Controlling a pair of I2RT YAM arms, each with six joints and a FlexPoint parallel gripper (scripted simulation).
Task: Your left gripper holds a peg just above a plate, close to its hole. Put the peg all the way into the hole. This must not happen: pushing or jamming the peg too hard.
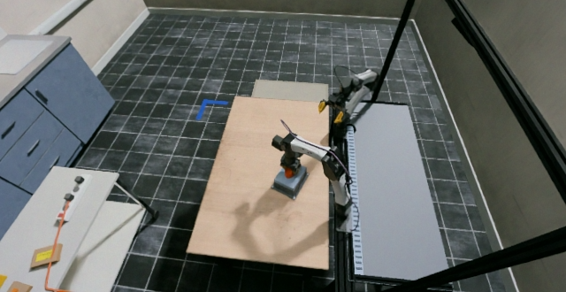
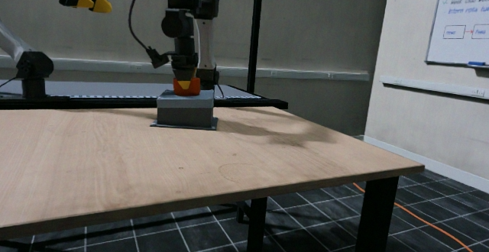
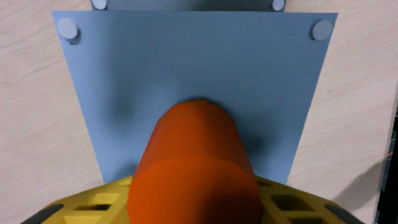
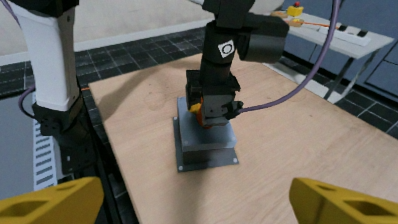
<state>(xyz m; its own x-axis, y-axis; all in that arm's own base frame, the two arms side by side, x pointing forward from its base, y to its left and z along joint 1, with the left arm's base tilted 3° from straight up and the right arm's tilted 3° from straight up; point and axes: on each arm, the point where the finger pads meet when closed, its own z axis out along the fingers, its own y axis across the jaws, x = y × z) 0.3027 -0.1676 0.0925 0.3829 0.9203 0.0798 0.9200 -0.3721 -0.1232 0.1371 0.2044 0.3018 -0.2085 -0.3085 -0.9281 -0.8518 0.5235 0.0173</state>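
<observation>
Left wrist view: left jaws gripping orange peg, bolt heads visible, unlike top view.

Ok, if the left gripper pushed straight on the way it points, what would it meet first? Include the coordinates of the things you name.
The left gripper (image 1: 289,168) (image 2: 186,85) (image 3: 195,181) (image 4: 205,111) points down, so probably the top of the blue-grey plate (image 1: 283,180) (image 2: 165,100) (image 3: 195,55) (image 4: 192,135), though the orange peg (image 1: 289,173) (image 2: 195,88) (image 3: 195,145) (image 4: 201,123) it holds would lead; its depth in the hole is unclear.
</observation>
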